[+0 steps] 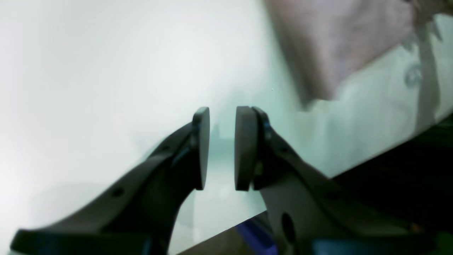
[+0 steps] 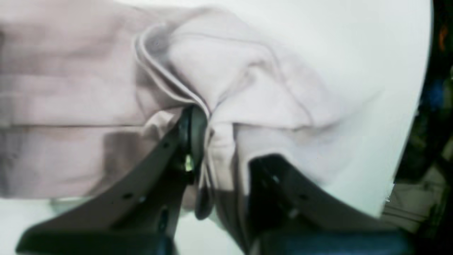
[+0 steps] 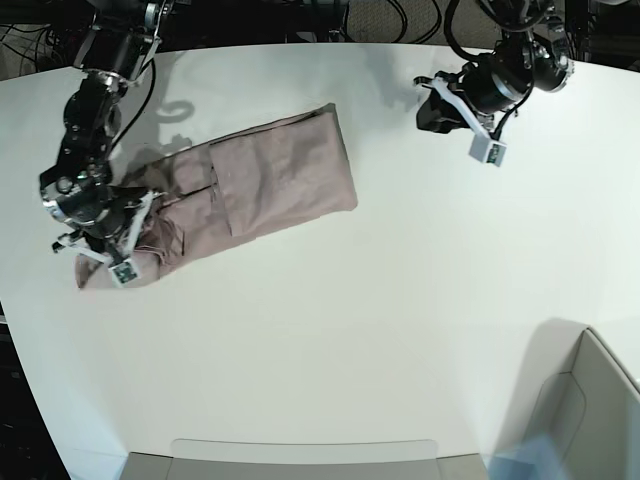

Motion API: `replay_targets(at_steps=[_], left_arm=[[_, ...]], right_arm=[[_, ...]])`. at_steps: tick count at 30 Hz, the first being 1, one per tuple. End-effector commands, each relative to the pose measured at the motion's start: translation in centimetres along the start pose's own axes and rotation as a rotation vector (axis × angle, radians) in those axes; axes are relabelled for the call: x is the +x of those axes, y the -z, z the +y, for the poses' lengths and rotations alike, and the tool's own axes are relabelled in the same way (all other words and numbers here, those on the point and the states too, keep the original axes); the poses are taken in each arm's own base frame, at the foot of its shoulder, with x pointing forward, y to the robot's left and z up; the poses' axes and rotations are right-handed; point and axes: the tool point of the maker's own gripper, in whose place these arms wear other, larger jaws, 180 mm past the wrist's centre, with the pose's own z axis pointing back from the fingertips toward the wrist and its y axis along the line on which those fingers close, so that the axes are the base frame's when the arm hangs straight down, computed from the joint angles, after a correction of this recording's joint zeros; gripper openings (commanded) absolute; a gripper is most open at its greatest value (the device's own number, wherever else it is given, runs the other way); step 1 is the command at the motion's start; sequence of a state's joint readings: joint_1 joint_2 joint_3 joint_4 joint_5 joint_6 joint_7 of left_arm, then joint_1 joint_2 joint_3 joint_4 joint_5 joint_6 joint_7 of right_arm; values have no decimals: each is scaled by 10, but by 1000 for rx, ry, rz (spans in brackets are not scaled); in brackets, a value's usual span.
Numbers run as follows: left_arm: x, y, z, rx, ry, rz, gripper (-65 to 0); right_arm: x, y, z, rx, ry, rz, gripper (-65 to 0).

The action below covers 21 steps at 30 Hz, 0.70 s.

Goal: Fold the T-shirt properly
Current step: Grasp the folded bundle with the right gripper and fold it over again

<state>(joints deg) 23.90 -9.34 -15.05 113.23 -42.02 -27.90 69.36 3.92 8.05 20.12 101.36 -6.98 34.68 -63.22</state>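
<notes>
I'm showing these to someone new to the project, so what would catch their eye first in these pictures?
The pink T-shirt, folded into a long strip lying slantwise on the white table, stands out first. Next is the right gripper at the strip's bunched end, shut on a wad of the fabric. The left gripper is far across the table, open and holding nothing.

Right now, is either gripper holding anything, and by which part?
The right gripper pinches the T-shirt at a bunched fold with a hemmed edge, at the shirt's end nearest that arm. The left gripper is open and holds nothing.
</notes>
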Motion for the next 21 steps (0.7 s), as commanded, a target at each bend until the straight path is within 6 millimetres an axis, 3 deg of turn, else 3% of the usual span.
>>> replay_targets(at_steps=[1,5,10,13,21], left_arm=[[7,-7,4,11,-1,-34,-531],[10,-19,30,80,-14,-45,-531],[4,-22,45,109,-33,-24,-531],[1,-20,46,105,-42,-17,-531],[0,-19,43,97,-42,-17,-531]], right_arm=[[17,-9,9,-14,-25,-46,-650],[42,-29,72,-4,-133,-98,-650],[61,-40,142,55,-280,-132,-650],[78,-45,165,75,-318,-181,-650],[79,-25,205,106,-462,-133,-650]])
